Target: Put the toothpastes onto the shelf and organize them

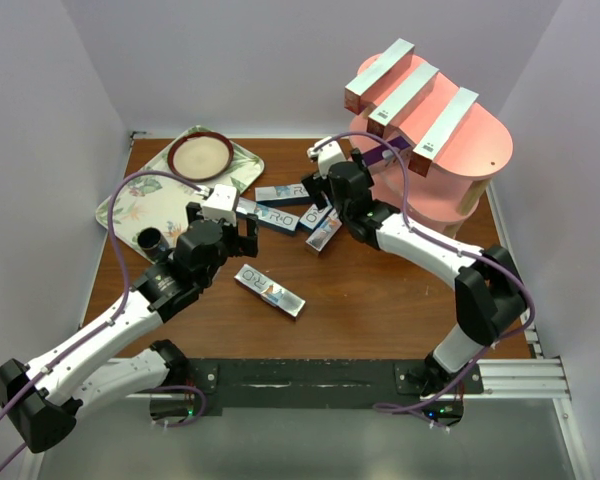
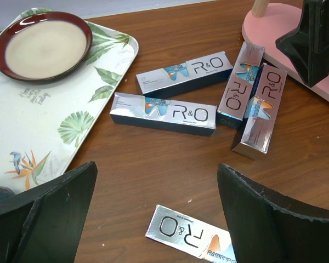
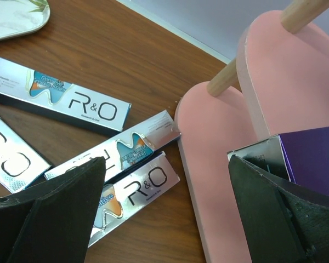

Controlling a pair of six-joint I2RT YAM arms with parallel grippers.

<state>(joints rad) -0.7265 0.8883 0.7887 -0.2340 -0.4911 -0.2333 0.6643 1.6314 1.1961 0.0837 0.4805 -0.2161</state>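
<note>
Ahead of our left gripper [image 2: 156, 167], fingers wide apart and empty, toothpaste boxes [image 2: 163, 114] lie on the table [image 2: 126, 159]; our right gripper [image 3: 167, 161], equally open and empty, has a purple box [image 3: 312, 156] on the pink shelf [image 3: 219, 164] just beside one finger.

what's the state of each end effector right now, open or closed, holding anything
left end effector: open, holding nothing
right end effector: open, holding nothing

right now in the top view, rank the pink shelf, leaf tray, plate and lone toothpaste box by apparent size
pink shelf
leaf tray
plate
lone toothpaste box
the tall shelf is nearer the camera
</note>
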